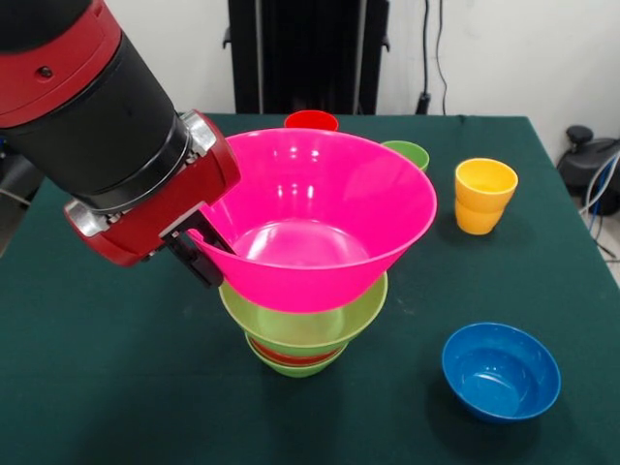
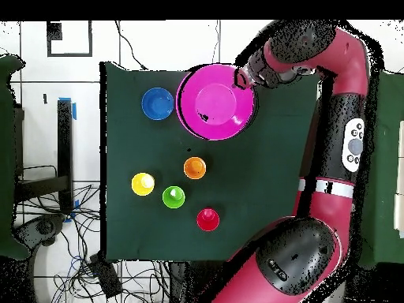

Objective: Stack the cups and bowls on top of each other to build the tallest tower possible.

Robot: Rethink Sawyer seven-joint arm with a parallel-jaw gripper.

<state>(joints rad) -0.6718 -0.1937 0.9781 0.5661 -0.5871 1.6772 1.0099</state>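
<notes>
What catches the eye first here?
The huge pink bowl is held above a tower of nested bowls mid-table. The red and black arm's gripper meets its rim, jaws hidden. A blue bowl sits alone nearby, with cups scattered beyond.

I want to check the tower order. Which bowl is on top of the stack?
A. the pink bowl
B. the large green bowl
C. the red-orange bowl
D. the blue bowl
B: the large green bowl sits highest in the stack, below the held pink bowl; the blue bowl stands apart.

Green table: tower, blue bowl, cups
</notes>
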